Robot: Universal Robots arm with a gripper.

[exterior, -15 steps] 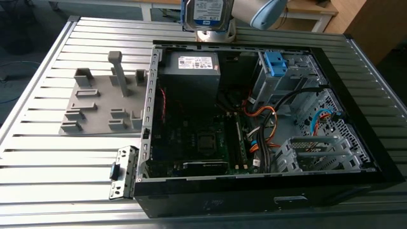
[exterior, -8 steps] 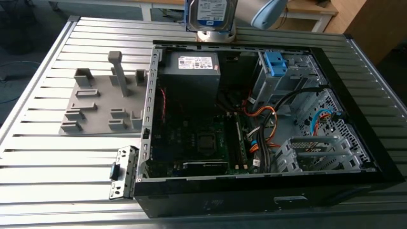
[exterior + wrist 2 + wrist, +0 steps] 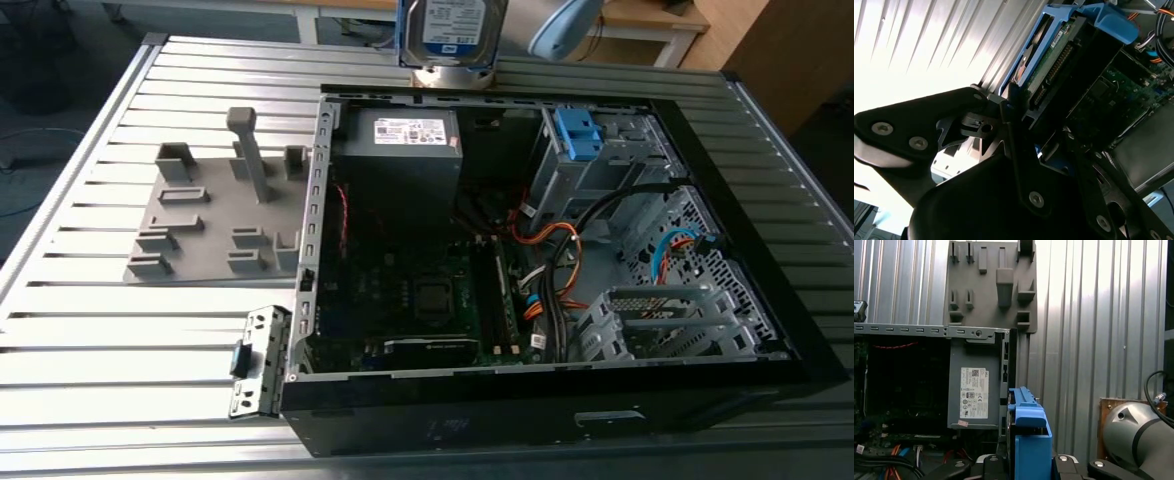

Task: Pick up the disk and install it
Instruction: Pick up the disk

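Got the disk [image 3: 454,28] pinched tight in my gripper [image 3: 1023,117], hanging over the case [image 3: 534,400] rim. Looks mid-carry to me; it wants lining up with the drive cage [image 3: 607,165].

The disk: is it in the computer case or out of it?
Out: the disk hangs on edge above the case at its rim, clamped in the tool.

Your exterior view: high, angled down, mid-range, over open case [image 3: 534,410] on slatted table [image 3: 134,350]. Your first wrist view: looks down past disk [image 3: 1029,435] onto grey box [image 3: 956,365], fixture plate [image 3: 989,305]; both shared with exterior view. Second wrist view: very close on gripper [image 3: 1024,120], disk.
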